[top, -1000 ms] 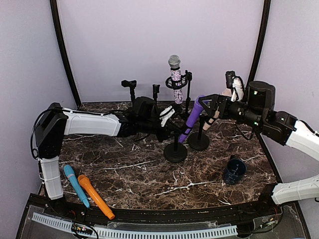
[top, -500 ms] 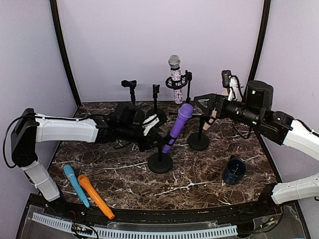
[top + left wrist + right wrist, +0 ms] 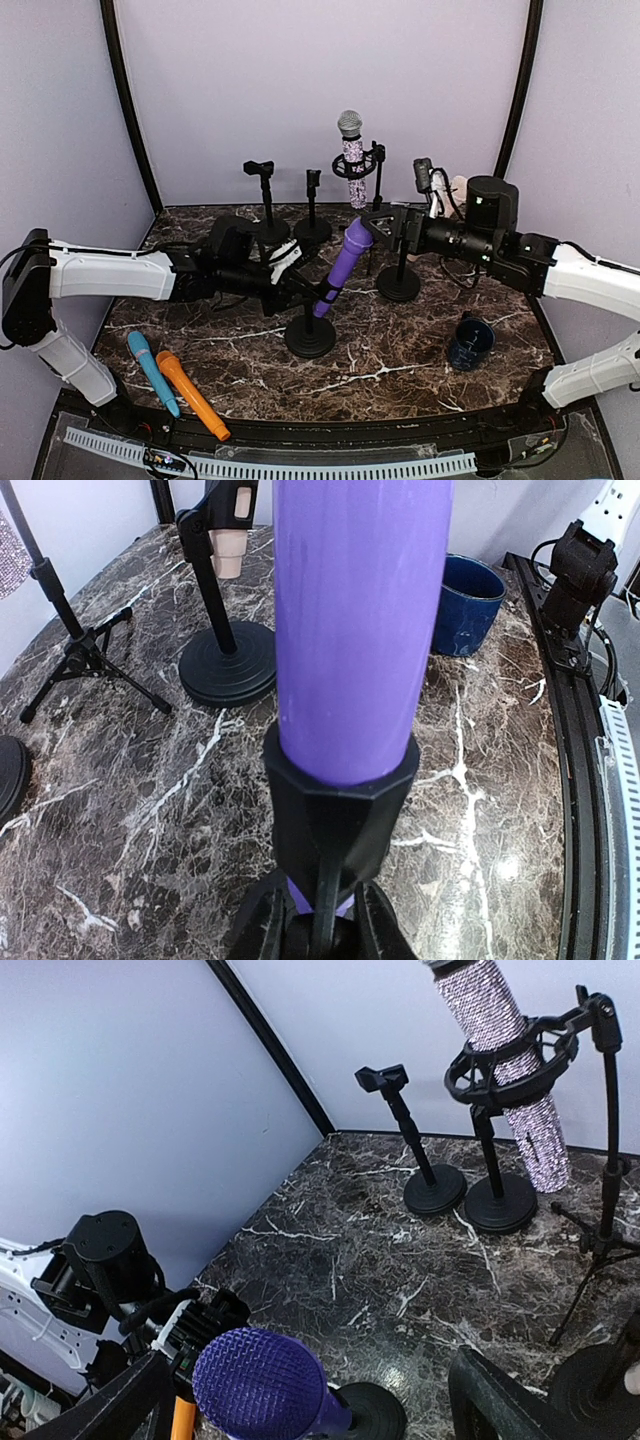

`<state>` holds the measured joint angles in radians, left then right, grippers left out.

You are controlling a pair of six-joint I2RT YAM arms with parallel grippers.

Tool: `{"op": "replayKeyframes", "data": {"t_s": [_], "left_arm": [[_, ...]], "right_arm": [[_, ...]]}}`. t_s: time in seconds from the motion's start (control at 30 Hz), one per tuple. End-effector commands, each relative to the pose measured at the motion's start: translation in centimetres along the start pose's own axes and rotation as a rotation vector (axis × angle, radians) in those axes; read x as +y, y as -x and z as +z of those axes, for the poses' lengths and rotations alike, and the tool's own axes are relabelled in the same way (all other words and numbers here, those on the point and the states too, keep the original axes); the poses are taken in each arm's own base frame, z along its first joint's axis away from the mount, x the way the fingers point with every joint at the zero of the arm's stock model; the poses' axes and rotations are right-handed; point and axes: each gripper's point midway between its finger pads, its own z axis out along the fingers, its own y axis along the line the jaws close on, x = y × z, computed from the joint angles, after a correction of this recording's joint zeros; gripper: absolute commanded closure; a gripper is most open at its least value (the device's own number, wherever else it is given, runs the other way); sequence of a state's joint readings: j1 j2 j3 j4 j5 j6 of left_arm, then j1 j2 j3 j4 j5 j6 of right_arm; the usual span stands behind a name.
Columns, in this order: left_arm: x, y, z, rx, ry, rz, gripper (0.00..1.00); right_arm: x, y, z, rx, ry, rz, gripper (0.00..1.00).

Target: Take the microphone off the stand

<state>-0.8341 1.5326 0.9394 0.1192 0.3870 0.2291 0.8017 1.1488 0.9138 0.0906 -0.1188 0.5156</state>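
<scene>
**Nothing legible in the pictures**

No word, brand, number or sign can be read in any of the three views. The purple microphone [image 3: 360, 620] and its black stand [image 3: 340, 810] fill the left wrist view from close, and both surfaces are plain. The blue cup [image 3: 468, 590] shows no print on its visible side.

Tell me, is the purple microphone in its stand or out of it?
In. The purple microphone sits tilted in the black clip of its stand; the clip wraps its lower end.
</scene>
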Motion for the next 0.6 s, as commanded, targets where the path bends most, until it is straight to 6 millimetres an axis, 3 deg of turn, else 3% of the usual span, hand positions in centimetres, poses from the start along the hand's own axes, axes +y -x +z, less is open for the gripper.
{"op": "replayKeyframes", "data": {"t_s": [0.0,0.2,0.57], "left_arm": [[0.0,1.6,-0.7,-0.066,0.010,0.043,1.00],[0.1,1.3,-0.2,-0.053,0.007,0.040,1.00],[0.4,0.8,0.1,-0.035,0.015,0.052,1.00]], "right_arm": [[1.1,-0.8,1.6,-0.011,-0.018,-0.053,0.03],[1.8,-2.3,3.6,0.012,-0.048,-0.106,0.04],[2.2,-1.4,4.6,-0.085,-0.049,-0.075,0.23]]}}
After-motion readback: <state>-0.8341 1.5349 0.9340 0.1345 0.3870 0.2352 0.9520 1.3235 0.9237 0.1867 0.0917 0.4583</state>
